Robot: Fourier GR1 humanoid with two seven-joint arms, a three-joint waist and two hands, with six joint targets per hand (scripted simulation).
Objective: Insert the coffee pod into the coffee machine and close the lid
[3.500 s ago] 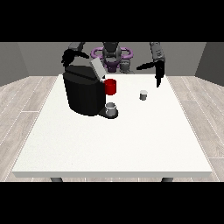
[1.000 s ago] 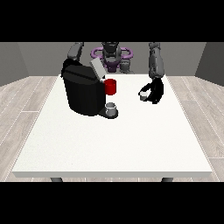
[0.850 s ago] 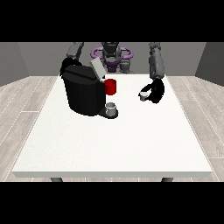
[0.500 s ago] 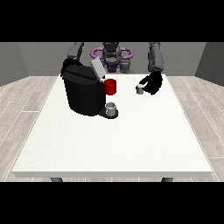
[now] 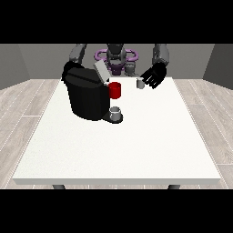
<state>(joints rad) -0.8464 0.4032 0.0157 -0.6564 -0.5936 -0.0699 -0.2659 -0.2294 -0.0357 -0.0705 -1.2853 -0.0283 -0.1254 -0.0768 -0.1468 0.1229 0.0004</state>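
A large white table (image 5: 136,150) spreads under the fingers of the hand at the view's right (image 5: 154,76) and runs far out from them toward the camera. A small grey cup (image 5: 116,112), possibly metal, stands upright on the coffee machine's black base, well apart from those fingers, nearer the camera and toward the view's left. Two dark table legs (image 5: 58,186) show below the near edge. Pale wood-plank floor (image 5: 27,104) lies on both sides, with grey walls (image 5: 220,61) behind the fingers.
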